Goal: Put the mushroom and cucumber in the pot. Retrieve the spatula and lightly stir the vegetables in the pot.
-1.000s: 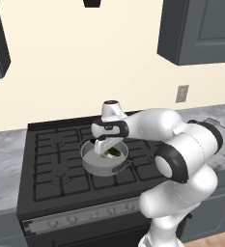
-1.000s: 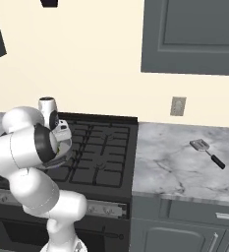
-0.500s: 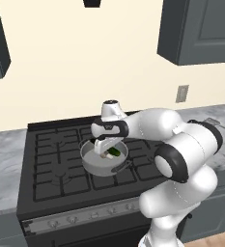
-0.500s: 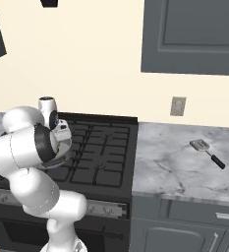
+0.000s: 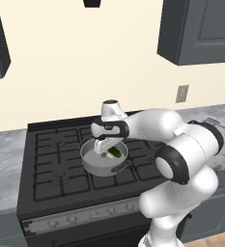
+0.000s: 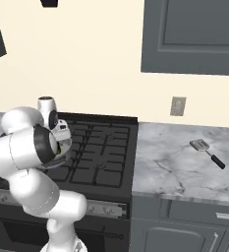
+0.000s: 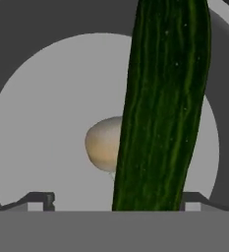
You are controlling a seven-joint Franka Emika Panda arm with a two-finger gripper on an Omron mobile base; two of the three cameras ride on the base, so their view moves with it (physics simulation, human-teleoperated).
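Note:
The grey pot (image 5: 88, 160) stands on the stove, and its flat bottom (image 7: 47, 123) lies close under the hand. Inside it lies the dark green cucumber (image 7: 162, 103) (image 5: 115, 152), slanted over the beige mushroom (image 7: 102, 144) (image 5: 104, 155). My gripper (image 5: 104, 144) (image 7: 118, 199) hangs just above the pot, open, its fingertips (image 7: 41, 199) standing wide on either side of the cucumber. The spatula (image 6: 207, 151) (image 5: 214, 122) lies on the marble counter far to the right, grey blade toward the wall, black handle toward the front.
The black gas stove (image 5: 51, 159) (image 6: 103, 152) fills the middle, with grey marble counter (image 6: 170, 172) to its right and more counter (image 5: 0, 164) to its left. Dark wall cabinets (image 6: 189, 34) hang overhead. A wall outlet (image 6: 177, 106) sits behind the counter.
The jaws stand wide on either side of the cucumber, which still rests in the pot over the mushroom. The arm has hardly moved.

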